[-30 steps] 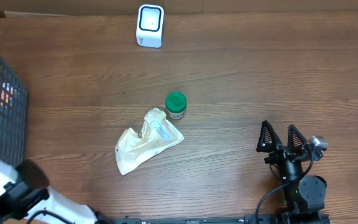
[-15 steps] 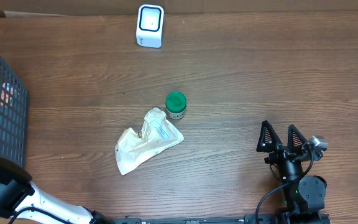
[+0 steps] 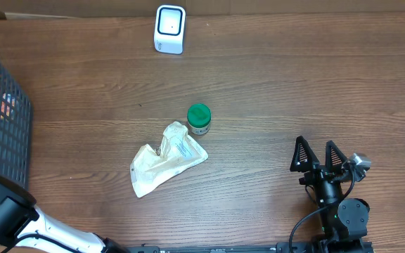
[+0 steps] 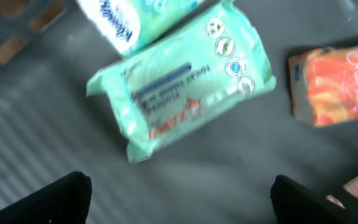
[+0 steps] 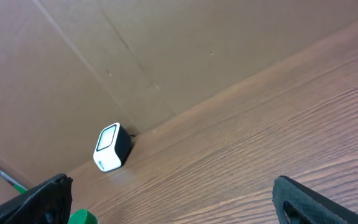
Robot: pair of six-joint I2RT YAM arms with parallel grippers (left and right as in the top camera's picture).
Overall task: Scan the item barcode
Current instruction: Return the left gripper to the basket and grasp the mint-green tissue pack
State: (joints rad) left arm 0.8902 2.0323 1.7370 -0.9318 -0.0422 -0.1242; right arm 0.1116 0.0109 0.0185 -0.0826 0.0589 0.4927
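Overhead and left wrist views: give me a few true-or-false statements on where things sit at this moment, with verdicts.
1. The green-lidded jar stands beside the cream pouch. True.
2. The white scanner lies inside the basket. False: it stands on the table, near the far edge.
3. The right end effector grips the jar. False: it is open, empty and apart from it.
4. The left end effector is open above a green wipes pack. True.

The table (image 3: 273, 84) is smooth, matt brown wood. The scanner (image 3: 169, 29) is glossy white plastic; the pouch (image 3: 162, 163) looks like crinkled cream paper. The soft pack (image 4: 179, 81) wears shiny mint-green plastic film.
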